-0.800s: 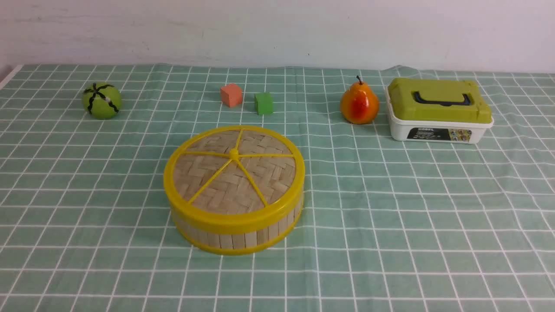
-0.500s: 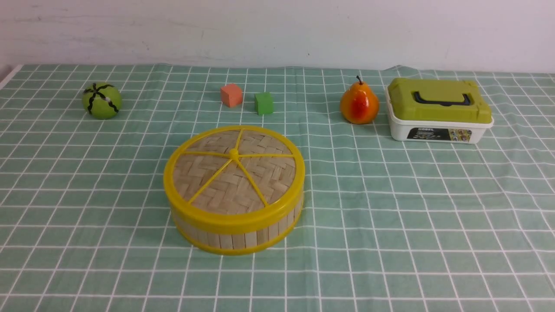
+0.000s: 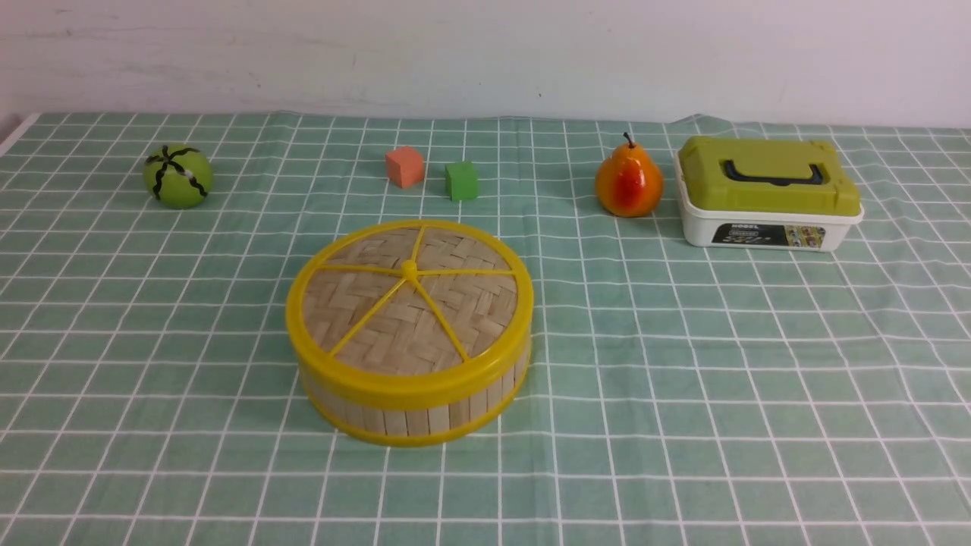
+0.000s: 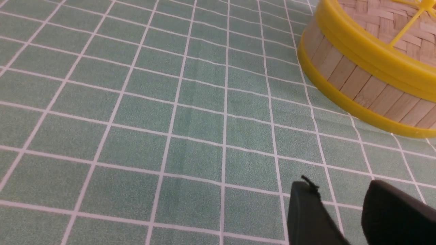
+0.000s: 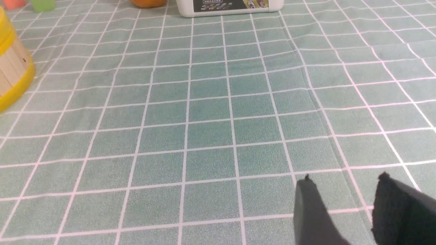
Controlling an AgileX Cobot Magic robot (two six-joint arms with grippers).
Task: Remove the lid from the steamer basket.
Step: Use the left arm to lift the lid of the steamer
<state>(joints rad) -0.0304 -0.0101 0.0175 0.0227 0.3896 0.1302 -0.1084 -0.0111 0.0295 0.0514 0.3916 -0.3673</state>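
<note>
The steamer basket point(image 3: 410, 409) stands on the green checked cloth near the middle, with its bamboo-slat wall and yellow rims. The woven lid point(image 3: 410, 307) with yellow spokes and a small knob sits closed on it. No gripper shows in the front view. In the left wrist view the left gripper point(image 4: 340, 185) is open and empty above bare cloth, the basket point(image 4: 357, 85) and lid point(image 4: 391, 23) lying some way beyond it. In the right wrist view the right gripper point(image 5: 344, 180) is open and empty above bare cloth, the basket's edge point(image 5: 13, 71) far off to one side.
At the back stand a green striped ball point(image 3: 178, 176), an orange cube point(image 3: 404, 167), a green cube point(image 3: 461, 180), a pear point(image 3: 628, 182) and a white box with an olive-green lid point(image 3: 766, 193). A wall runs behind the table.
</note>
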